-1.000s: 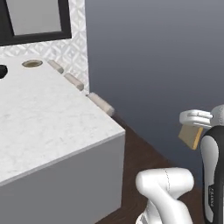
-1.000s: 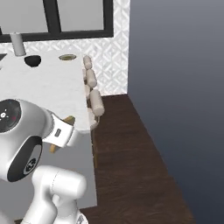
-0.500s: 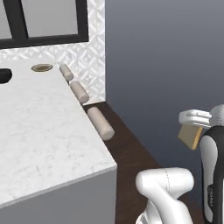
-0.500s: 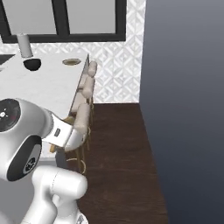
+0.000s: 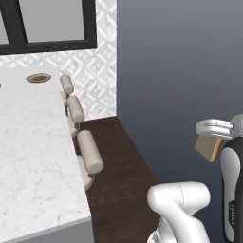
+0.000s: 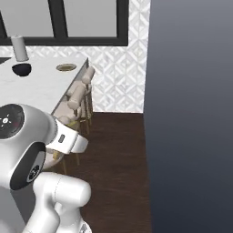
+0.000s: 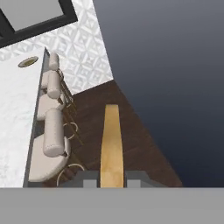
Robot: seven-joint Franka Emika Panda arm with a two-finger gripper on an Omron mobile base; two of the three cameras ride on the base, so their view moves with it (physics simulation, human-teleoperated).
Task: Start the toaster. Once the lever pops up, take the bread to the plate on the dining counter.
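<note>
My gripper (image 7: pixel 113 177) is shut on the bread (image 7: pixel 110 142), a tan slice seen edge-on between the two fingertips. In the left base view the bread (image 5: pixel 208 147) hangs tilted under the gripper (image 5: pixel 212 137) at the far right, high above the dark floor. The dining counter (image 5: pixel 28 156) is the white marble slab to the left, well away from the gripper. The plate (image 5: pixel 38 77) lies at its far end near the window, and shows again as the plate (image 6: pixel 66 67) and the plate (image 7: pixel 27 62). The toaster and the lever are out of view.
Beige padded stools (image 5: pixel 88 152) line the counter's right edge, over dark wood floor (image 6: pixel 113 159). A dark bowl (image 6: pixel 21 69) and a grey cylinder (image 6: pixel 18 48) stand on the counter left of the plate. A plain grey wall (image 5: pixel 180 71) closes the right side.
The whole picture has shifted: the base has turned, so the counter has slid left and more of the stools has come into sight. The bread stays in the shut gripper.
</note>
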